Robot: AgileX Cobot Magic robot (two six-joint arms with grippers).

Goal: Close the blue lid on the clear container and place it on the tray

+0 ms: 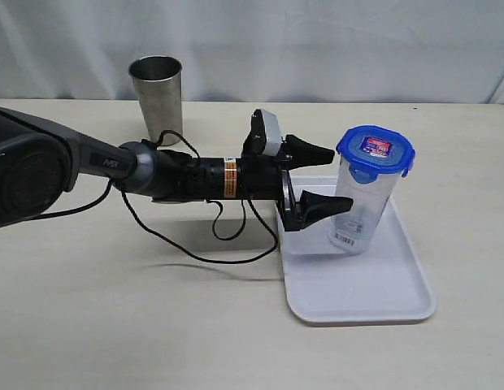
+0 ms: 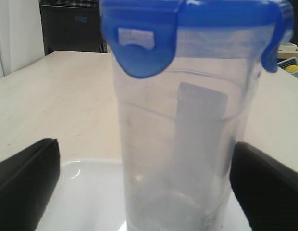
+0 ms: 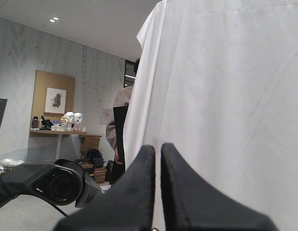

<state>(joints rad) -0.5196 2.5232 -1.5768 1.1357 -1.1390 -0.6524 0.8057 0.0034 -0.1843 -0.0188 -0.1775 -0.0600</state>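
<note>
Black fingers (image 2: 24,185) of the left gripper (image 1: 338,177) are spread wide, one at each lower corner of the left wrist view; nothing is gripped. Between them the tall clear plastic container (image 2: 187,144) is seen upright. A gap shows at one finger, while contact at the other cannot be told. The blue rounded-square snap lid (image 1: 374,150) is seated on the container's mouth, with flaps folded down over the rim. The container (image 1: 362,203) is stood on the flat white rectangular tray (image 1: 358,292), in its upper-left part, centre right of the exterior view. The left arm is stretched in from the left edge across the beige table (image 1: 114,325). A grey steel cup (image 1: 157,97) is set upper left, well apart. The right gripper (image 3: 157,159) is seen only in the right wrist view, its fingers pressed together on nothing, before a white cloth (image 3: 226,96).
</note>
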